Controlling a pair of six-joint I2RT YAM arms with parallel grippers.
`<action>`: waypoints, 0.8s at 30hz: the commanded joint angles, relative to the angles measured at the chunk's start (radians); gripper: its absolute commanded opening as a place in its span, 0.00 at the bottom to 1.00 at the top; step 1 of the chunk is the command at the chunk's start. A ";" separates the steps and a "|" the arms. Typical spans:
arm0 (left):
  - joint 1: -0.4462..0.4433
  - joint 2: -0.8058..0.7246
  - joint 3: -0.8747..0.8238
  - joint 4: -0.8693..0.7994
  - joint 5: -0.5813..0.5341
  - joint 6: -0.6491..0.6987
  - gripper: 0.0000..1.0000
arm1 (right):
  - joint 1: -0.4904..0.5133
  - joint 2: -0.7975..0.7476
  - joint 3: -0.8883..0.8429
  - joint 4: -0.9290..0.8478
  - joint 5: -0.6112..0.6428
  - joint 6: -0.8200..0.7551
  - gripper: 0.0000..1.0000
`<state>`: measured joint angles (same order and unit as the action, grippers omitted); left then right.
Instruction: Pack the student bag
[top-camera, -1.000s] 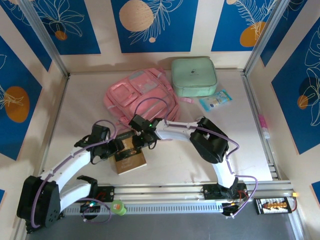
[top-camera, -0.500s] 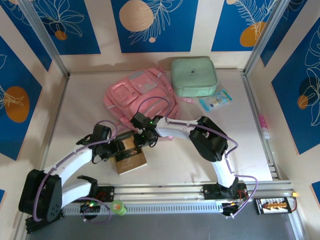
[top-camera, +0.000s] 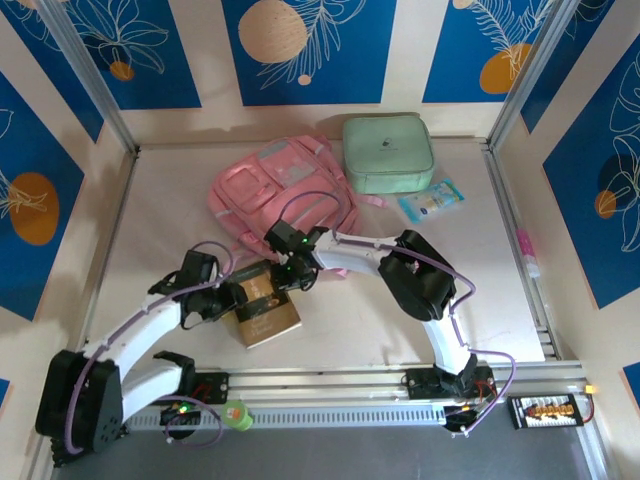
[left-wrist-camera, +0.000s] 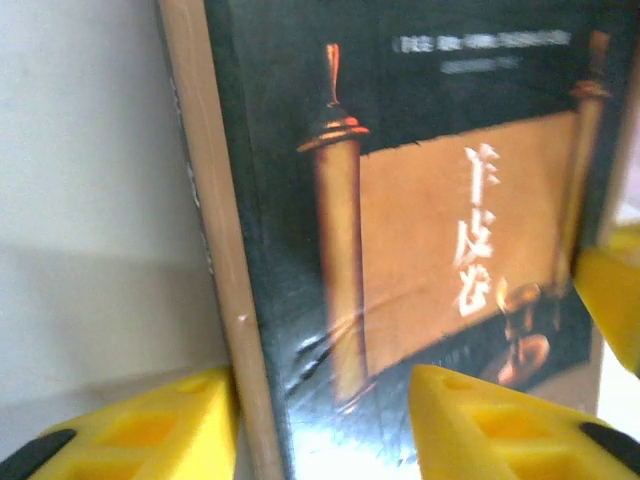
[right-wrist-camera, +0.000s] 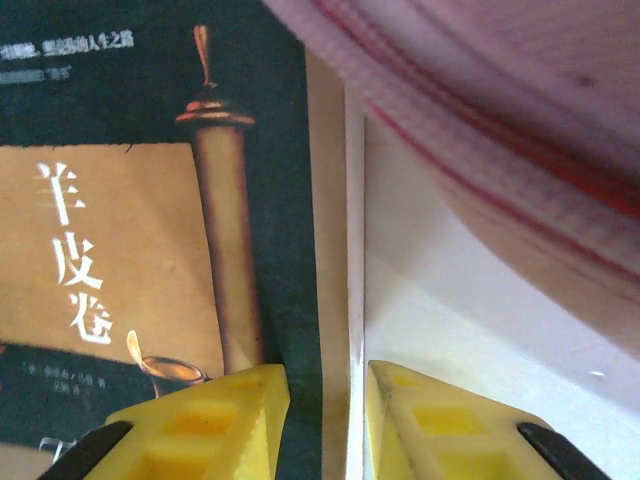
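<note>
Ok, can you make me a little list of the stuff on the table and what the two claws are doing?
Biggest thing: pink student bag, lying at the back of the table
Beside it: mint-green zip case, on the bag's right
Small thing: light blue packet, near the case
Book: dark cover with gold scroll, just in front of the bag
Left claw: jaws wide apart across the book's spine edge
Right claw: jaws close together at the book's other edge; grip unclear
Packed yet: no, the book is outside the bag

- At bench's (top-camera: 430, 290) far middle: bag (top-camera: 283, 190).
- Just right of bag, touching it: case (top-camera: 388, 153).
- Right of bag, before case, near it: packet (top-camera: 431, 199).
- Just before bag, flat on bench: book (top-camera: 262, 305).
</note>
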<state>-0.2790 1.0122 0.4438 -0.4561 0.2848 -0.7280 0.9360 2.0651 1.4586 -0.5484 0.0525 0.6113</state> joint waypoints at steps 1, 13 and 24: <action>-0.003 -0.089 0.015 0.102 0.170 -0.002 0.41 | -0.004 0.046 0.009 -0.029 -0.025 0.015 0.28; -0.002 -0.158 -0.042 0.267 0.186 -0.103 0.37 | -0.032 0.047 -0.024 0.003 -0.057 0.039 0.27; -0.002 -0.144 -0.076 0.322 0.131 -0.158 0.35 | -0.033 0.044 -0.033 0.014 -0.057 0.044 0.27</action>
<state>-0.2794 0.8803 0.3641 -0.1970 0.4110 -0.8829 0.8959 2.0666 1.4567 -0.5461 0.0097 0.6380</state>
